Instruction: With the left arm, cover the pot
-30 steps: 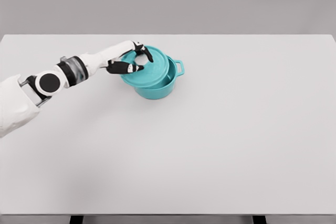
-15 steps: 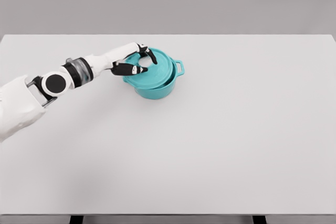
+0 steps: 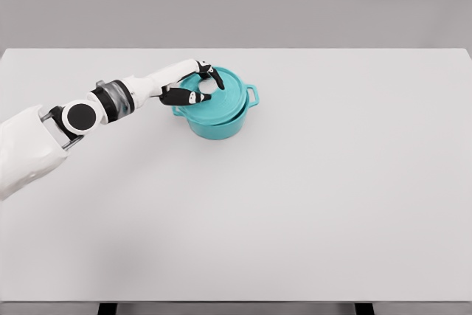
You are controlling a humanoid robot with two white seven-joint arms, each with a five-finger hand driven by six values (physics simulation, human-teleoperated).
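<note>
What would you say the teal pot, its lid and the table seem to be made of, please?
Pot and lid: likely enamelled metal or ceramic, judging by the uniform teal with a soft sheen, though a render leaves this open. Table: matte white, perhaps laminate; flat, no grain.

So there's a small teal pot point(image 3: 221, 125) sitting upright on the white table, up around 11 o'clock from the table's middle. Round body, with a loop handle sticking out at its 3 o'clock side. The matching teal lid point(image 3: 221, 97) is on top, looks pretty much seated, maybe a hair tilted, hard to say.
</note>
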